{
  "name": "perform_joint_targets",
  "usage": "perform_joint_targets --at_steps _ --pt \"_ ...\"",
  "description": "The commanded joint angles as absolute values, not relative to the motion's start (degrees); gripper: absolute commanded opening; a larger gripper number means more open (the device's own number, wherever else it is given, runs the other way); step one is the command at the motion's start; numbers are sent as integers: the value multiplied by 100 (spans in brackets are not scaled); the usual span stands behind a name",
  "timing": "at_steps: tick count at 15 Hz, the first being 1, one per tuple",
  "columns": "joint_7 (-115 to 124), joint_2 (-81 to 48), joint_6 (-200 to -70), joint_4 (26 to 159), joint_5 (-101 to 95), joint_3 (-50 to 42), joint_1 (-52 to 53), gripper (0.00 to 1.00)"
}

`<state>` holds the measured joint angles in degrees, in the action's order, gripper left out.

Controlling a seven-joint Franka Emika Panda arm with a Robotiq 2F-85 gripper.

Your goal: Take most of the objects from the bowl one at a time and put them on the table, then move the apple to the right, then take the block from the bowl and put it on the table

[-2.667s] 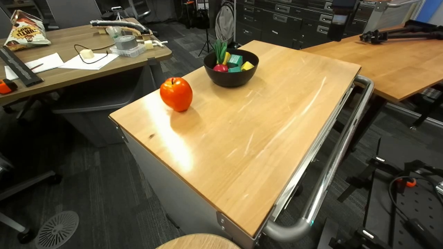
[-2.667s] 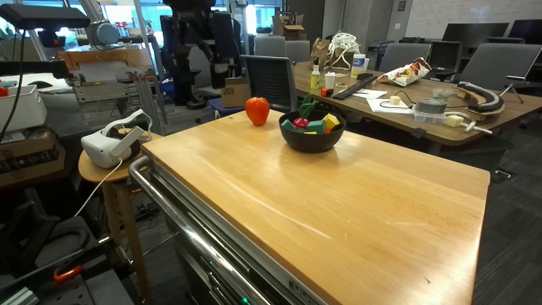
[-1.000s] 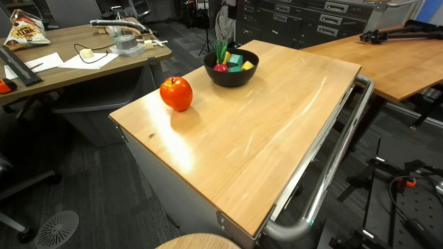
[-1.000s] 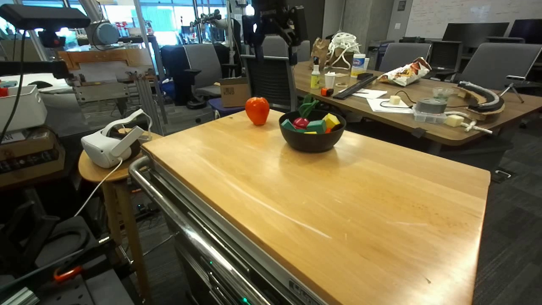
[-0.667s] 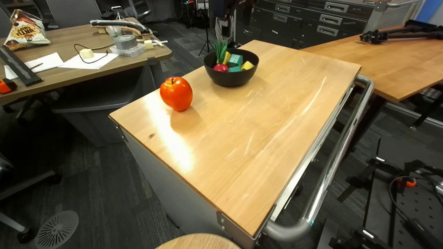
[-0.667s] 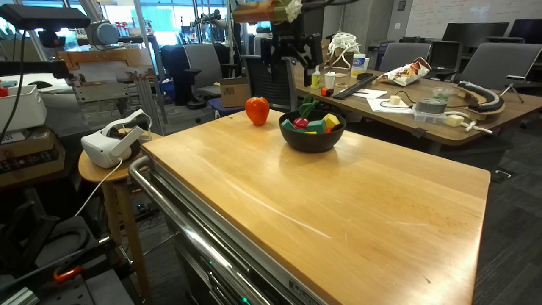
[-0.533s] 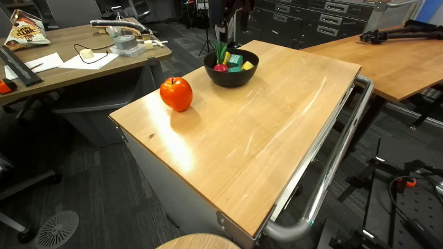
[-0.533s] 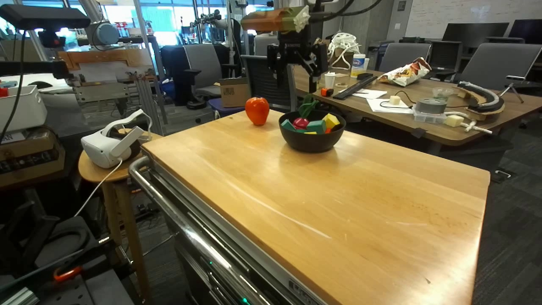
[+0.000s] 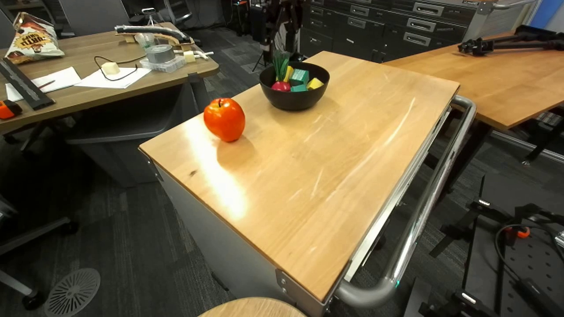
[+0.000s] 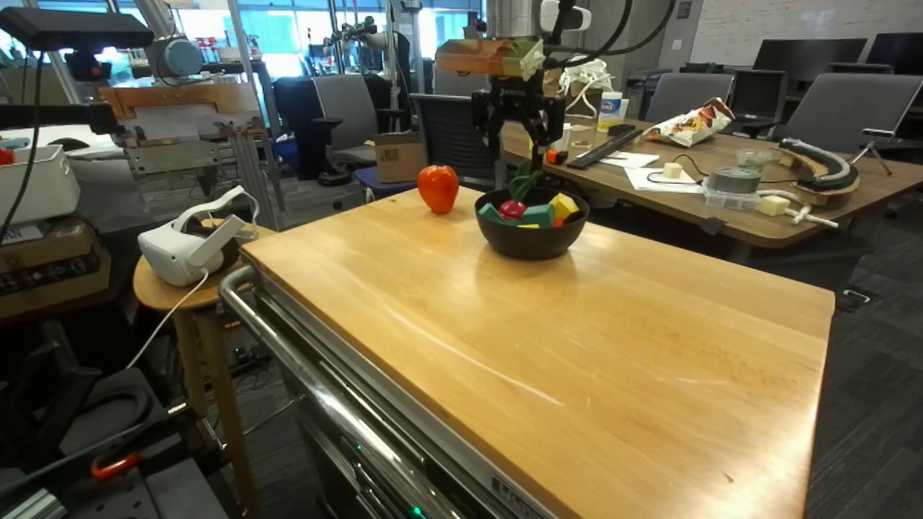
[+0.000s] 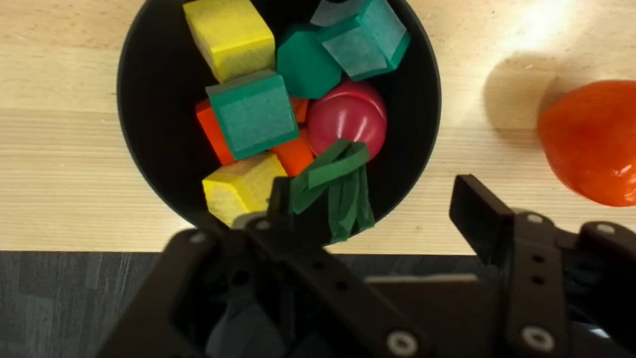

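The black bowl (image 10: 530, 244) stands on the light wooden table (image 9: 335, 167). In it the wrist view shows green blocks (image 11: 256, 117), yellow blocks (image 11: 231, 37), red-orange blocks (image 11: 294, 153) partly covered by others, and a red radish (image 11: 348, 119) with green leaves (image 11: 348, 199). The shiny apple (image 9: 224, 119) sits on the table beside the bowl. My gripper (image 11: 373, 199) is open above the bowl's rim on the leaf side. The leaves lie between its fingers as the wrist view sees them, nearer one finger; whether they touch cannot be told. Nothing is held.
A metal rail (image 9: 418, 224) runs along one table edge. The bowl stands close to the opposite edge, with dark floor (image 11: 39, 308) beyond. A cluttered desk (image 9: 92, 92) is nearby. A stool with a white headset (image 10: 189, 249) stands by a corner.
In both exterior views my arm has come in and lowered to the bowl's leaf side. Its fingers look somewhat closer together. Bowl, contents and apple have not moved.
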<state>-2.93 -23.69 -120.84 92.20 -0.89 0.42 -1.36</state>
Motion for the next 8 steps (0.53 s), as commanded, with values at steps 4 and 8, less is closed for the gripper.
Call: perform_joint_targets --at_steps 4,8 --pt "-357 -2875 -11790 8558 -10 50 -152 26" --pt "-307 -2976 -11793 8461 -50 15 -151 2"
